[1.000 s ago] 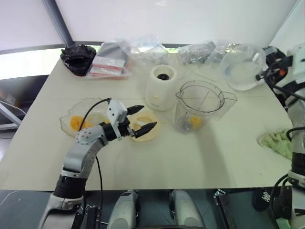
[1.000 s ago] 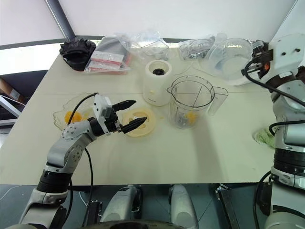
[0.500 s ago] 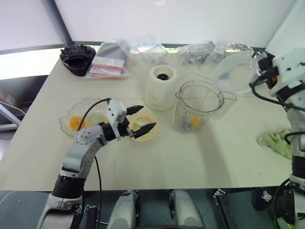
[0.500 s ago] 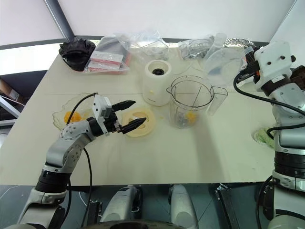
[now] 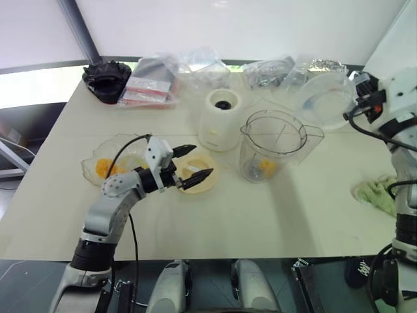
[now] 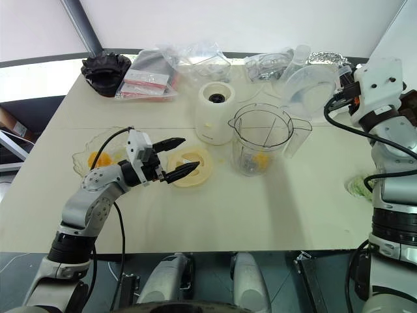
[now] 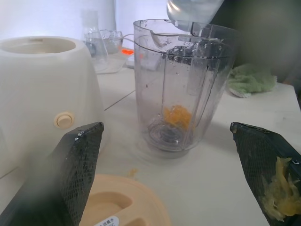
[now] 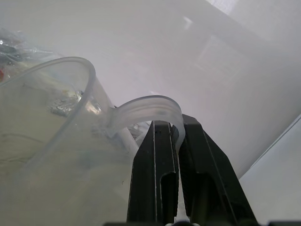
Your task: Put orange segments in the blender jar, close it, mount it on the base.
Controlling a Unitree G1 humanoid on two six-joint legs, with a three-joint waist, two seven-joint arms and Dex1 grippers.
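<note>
At the right rear of the bench [image 5: 260, 222], the right end effector [image 8: 175, 129] is pressed together on the curved handle [image 8: 141, 110] of a clear jug [image 5: 326, 98], holding it raised, up and to the right of the blender jar [image 5: 272, 153]. The left end effector [image 5: 199, 161] is spread wide, level, well above the cream lid [image 7: 127, 205]; one fingertip [image 7: 277, 197] carries a smear of pulp.

The blender jar stands upright and uncapped mid-bench, with orange segments [image 5: 266, 167] lying at the bottom by the blades. The base [image 5: 221, 120] sits just behind and to the left of it, apart, socket up. More segments [image 5: 104, 167] lie in the glass bowl [image 5: 88, 163] at the left.

Judgement: the step in hand looks like the jug work on the right, with the lid next.
- Carry the jug upright; the pinch is on a thin handle and may swivel.
- Clear the jar rim before tipping or setting down.
- Take the lid flat by its edge, seat it square on the rim.
- Sticky fingertip may drag the lid on release.
</note>
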